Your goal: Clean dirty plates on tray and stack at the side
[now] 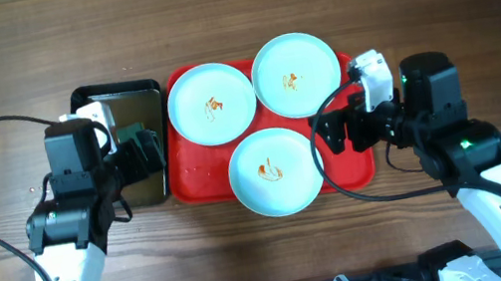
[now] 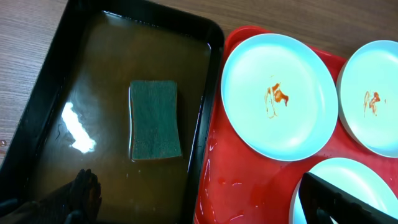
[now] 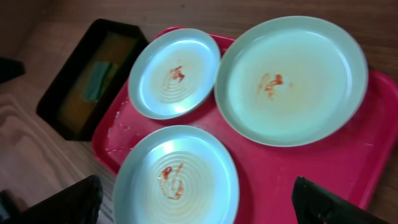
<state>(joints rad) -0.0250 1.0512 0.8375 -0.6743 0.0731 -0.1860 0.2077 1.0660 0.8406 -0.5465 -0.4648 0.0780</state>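
Three pale mint plates lie on the red tray (image 1: 197, 174), each with an orange-red smear: back left (image 1: 211, 103), back right (image 1: 296, 75), front (image 1: 276, 171). My left gripper (image 1: 146, 152) is open and empty, hovering over the black tray. The left wrist view shows the back left plate (image 2: 280, 96) and parts of the other two. My right gripper (image 1: 330, 133) is open and empty at the tray's right side, its fingers (image 3: 199, 208) just right of the front plate (image 3: 176, 177). The other plates (image 3: 176, 73) (image 3: 292, 78) lie beyond.
A smaller black tray (image 1: 117, 96) holding brownish water stands left of the red tray, touching it. A green sponge (image 2: 154, 119) lies flat in the water; it also shows in the right wrist view (image 3: 96, 81). Bare wooden table surrounds both trays.
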